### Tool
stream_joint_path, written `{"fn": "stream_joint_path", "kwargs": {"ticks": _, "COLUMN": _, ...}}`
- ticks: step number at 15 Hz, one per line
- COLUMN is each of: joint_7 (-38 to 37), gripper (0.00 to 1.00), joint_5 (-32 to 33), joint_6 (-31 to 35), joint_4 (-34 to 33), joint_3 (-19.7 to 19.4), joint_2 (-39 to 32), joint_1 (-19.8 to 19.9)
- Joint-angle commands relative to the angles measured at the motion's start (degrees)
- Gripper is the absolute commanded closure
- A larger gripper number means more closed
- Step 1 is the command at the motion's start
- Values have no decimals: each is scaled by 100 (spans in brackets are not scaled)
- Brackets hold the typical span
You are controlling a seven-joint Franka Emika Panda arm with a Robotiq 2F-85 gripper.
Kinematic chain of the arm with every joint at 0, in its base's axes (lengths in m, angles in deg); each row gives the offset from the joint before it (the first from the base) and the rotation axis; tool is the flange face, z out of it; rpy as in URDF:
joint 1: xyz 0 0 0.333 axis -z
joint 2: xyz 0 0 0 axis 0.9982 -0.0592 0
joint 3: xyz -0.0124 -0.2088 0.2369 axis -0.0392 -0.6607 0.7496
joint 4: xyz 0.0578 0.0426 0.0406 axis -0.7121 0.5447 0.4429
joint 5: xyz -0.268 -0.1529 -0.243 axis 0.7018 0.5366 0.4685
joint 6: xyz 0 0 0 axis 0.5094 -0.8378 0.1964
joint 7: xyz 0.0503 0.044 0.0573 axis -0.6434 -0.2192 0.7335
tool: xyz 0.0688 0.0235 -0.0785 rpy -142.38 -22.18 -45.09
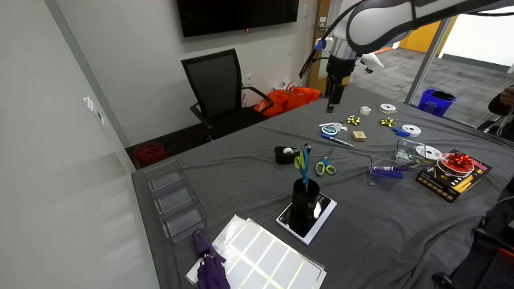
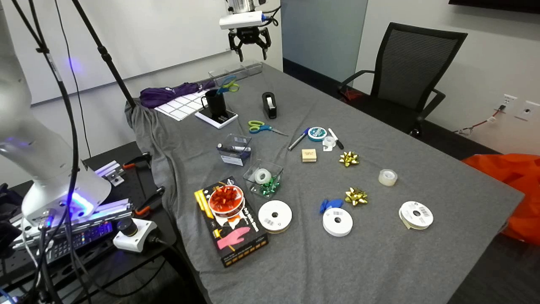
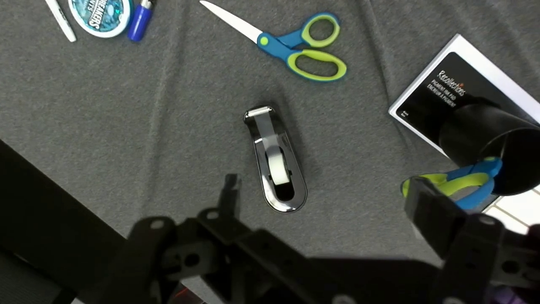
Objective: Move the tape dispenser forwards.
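Observation:
The tape dispenser [image 1: 284, 155] is a low black block with a white tape roll. It stands on the grey cloth-covered table and also shows in an exterior view [image 2: 269, 110]. In the wrist view the tape dispenser [image 3: 278, 164] lies near the middle, its shiny top facing up and its cutter end pointing to the top of the picture. My gripper [image 2: 253, 57] is open and empty, high above the table, touching nothing. In the wrist view the gripper's fingers [image 3: 323, 184] are wide apart, and the rounded end of the dispenser shows between their lines, nearer the left finger.
Green-and-blue scissors [image 3: 278, 50] lie beside the dispenser. A black cup [image 1: 305, 196] holding other scissors stands on a white-edged ink pad box [image 1: 321, 218]. A clear divided tray [image 1: 176, 204], a purple umbrella [image 1: 212, 269] and label sheets [image 1: 265, 257] lie farther along. Clear bins [image 2: 234, 147] stand nearby.

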Motion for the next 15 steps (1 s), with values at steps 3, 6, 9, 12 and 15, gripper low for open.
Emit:
{"fn": "stream_joint_path", "kwargs": {"ticks": 3, "joint_7": 836, "gripper": 0, "joint_5": 226, "joint_6": 474, "joint_4": -215, "joint_3": 112, "joint_2": -661, "joint_1": 155}}
{"fn": "stream_joint_path", "kwargs": {"ticks": 6, "joint_7": 1212, "gripper": 0, "joint_5": 240, "joint_6": 604, "joint_4": -469, "joint_3": 147, "joint_2": -1116, "joint_1": 215}}
{"fn": "stream_joint_path", "kwargs": {"ticks": 9, "joint_7": 1574, "gripper": 0, "joint_5": 120, "joint_6": 498, "joint_4": -861, "joint_3": 245, "joint_2": -1580, "joint_1": 301}}
{"fn": "stream_joint_path", "kwargs": {"ticks": 12, "joint_7": 1859, "gripper": 0, "joint_5": 53, "joint_6": 435, "joint_4": -1252, "joint_3": 358, "joint_2": -2013, "joint_1": 367}}
{"fn": "stream_joint_path", "kwargs": {"ticks": 15, "joint_7": 1920, "gripper": 0, "joint_5": 124, "joint_6": 578, "joint_4": -1623, "joint_3": 360, "joint_2": -2464, "joint_1": 322}}
